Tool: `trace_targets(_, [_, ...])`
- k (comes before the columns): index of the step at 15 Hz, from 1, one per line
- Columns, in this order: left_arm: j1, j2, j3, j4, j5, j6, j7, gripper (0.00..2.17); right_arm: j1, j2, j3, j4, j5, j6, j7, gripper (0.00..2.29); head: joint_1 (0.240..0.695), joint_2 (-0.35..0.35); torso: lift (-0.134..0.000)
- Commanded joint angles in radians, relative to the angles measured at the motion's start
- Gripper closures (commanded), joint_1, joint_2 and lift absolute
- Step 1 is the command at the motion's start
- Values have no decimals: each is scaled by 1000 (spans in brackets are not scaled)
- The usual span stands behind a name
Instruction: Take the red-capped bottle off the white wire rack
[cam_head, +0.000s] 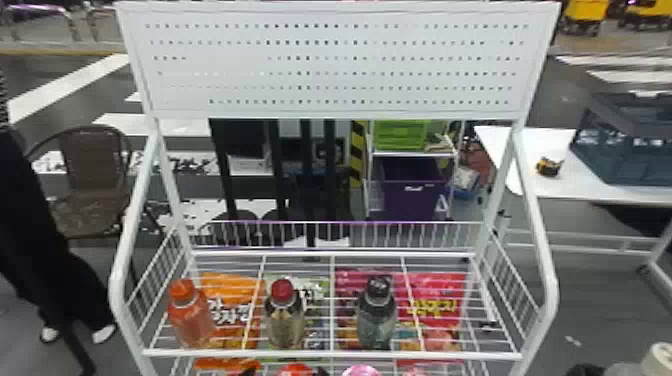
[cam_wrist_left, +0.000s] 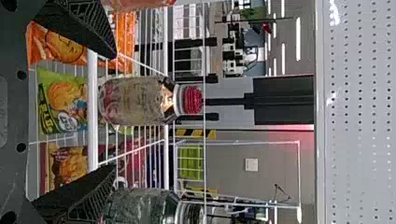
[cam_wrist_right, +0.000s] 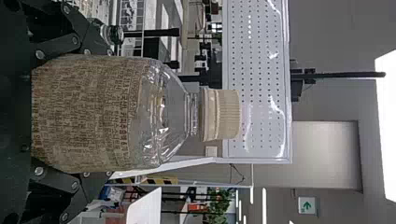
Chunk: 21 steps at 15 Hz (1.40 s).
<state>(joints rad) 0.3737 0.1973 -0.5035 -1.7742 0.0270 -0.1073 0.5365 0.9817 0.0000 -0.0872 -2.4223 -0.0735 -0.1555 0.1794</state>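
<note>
I need to slide my wide-open left claw (cam_wrist_left: 115, 111) straight in around the red-capped bottle (cam_wrist_left: 135, 100) on the white wire rack (cam_head: 332, 354) – not bumping the dark-capped bottle (cam_wrist_left: 142, 206) nearby – then squeeze softly and lift, while my right claw (cam_wrist_right: 93, 113) hugs a pale-capped bottle (cam_wrist_right: 105, 121).

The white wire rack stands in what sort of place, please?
Probably an indoor demonstration or testing hall: broad white stripes cross the dark floor, a green-arrow sign shows behind, and bottles stand on the rack.
</note>
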Motion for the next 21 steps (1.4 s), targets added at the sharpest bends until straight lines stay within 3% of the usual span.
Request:
trace_targets(1, [-59, -22, -20, 75, 11, -19, 0, 46, 9, 1, -2, 0, -5, -23, 0, 836, 499, 0, 0])
trace_targets(13, [-263, -48, 0, 277, 91, -1, -4, 83, 54, -3, -17, -3, -22, -100, 0, 836, 499, 0, 0])
trace_targets(16, [-314, -68, 0, 344, 97, -1, -15, 83, 55, -3, -28, -3, -22, -100, 0, 836, 499, 0, 0])
trace_targets(21, [-374, -70, 14, 415, 106, -7, -13, 87, 43, -5, -42, 9, -29, -91, 0, 836, 499, 0, 0])
